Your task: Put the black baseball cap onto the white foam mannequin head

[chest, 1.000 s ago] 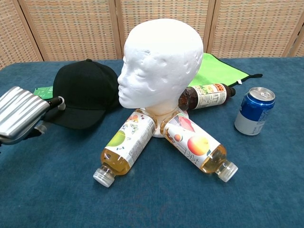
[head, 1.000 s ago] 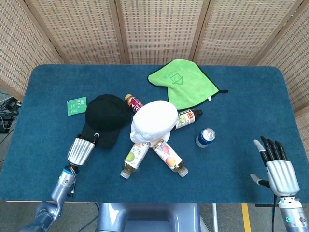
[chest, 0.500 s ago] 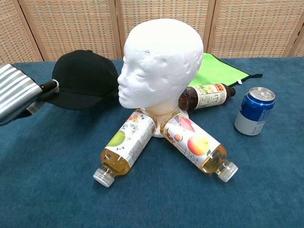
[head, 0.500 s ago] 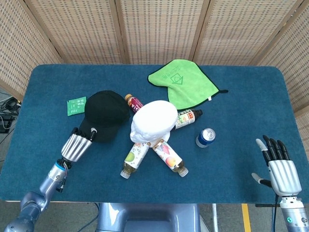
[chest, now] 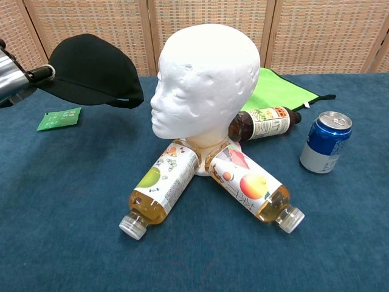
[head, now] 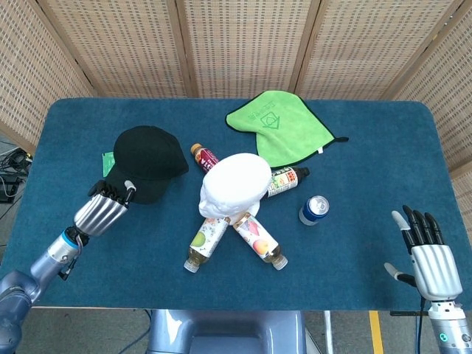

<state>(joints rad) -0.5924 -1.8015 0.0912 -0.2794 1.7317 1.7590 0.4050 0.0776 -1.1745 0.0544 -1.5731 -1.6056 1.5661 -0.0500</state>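
Black baseball cap (head: 146,152) hangs clear of the table, at ten o'clock from the white foam mannequin head (head: 236,184) — we see the left hand (head: 102,210) pinching its brim. Right hand (head: 426,254) — empty, fingers spread, at four o'clock.

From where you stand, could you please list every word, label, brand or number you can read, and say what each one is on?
None reads clearly.
Green cloth: printed emblem with a line of text, too small to read.
Green packet: white print, blurred.
Dark bottle: label text, too small.
Two juice bottles: fruit pictures and fine print, unreadable.
Blue can: no legible text.
Black cap: no marking visible.
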